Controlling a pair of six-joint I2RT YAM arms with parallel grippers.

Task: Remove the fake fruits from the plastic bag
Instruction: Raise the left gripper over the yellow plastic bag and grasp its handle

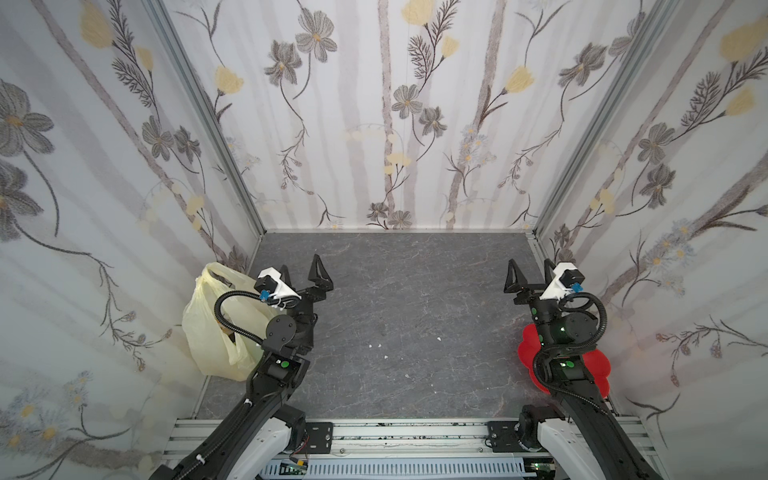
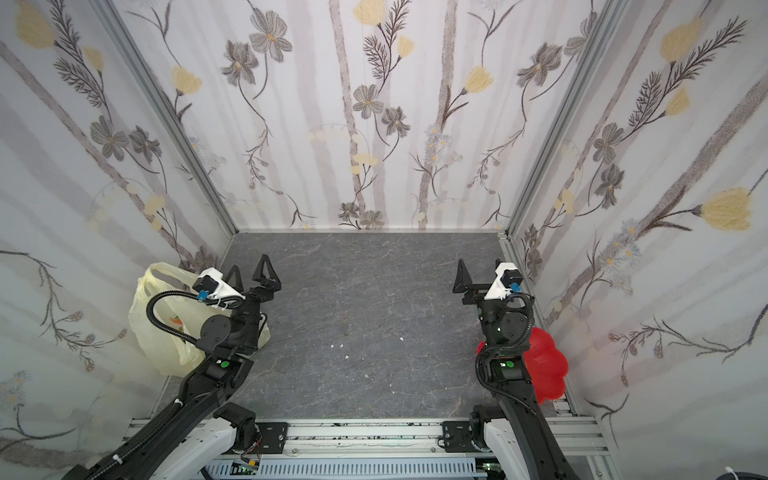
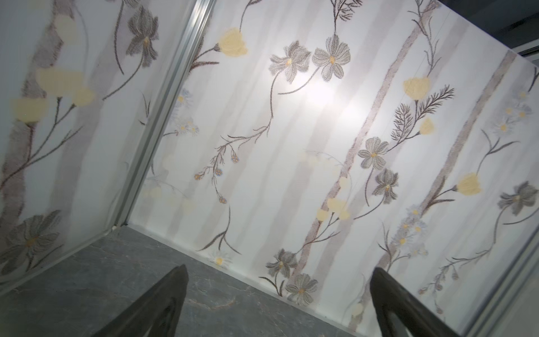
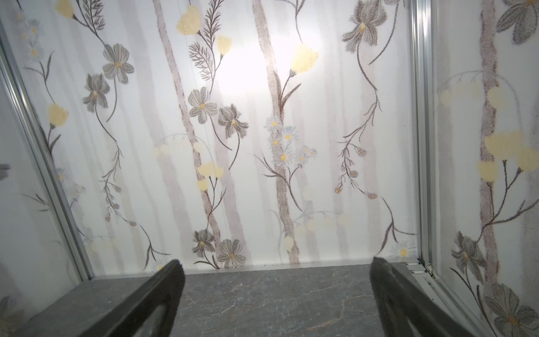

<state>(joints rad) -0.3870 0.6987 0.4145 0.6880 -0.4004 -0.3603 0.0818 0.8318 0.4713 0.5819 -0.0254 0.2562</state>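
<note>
plastic bag (image 1: 199, 332): one, left edge; red dish (image 1: 599, 368): one, right edge.

The plastic bag (image 1: 203, 332) is pale yellow, the dish (image 2: 546, 365) red, the table (image 1: 395, 291) veined grey.

Overhead stereo pair; forward-facing wrist views

Soft, even white light fills the scene. The pale floral-printed far wall (image 1: 374, 124) is bright, and in both wrist views it carries a washed-out white glare patch (image 4: 242, 67). Shadows on the grey marbled tabletop (image 1: 407, 316) are faint and soft-edged. In both top views the aluminium corner posts (image 1: 208, 116) splay outward from wide-angle distortion. The black plastic fingers (image 3: 163, 303) close to each wrist lens are blurred.
</note>
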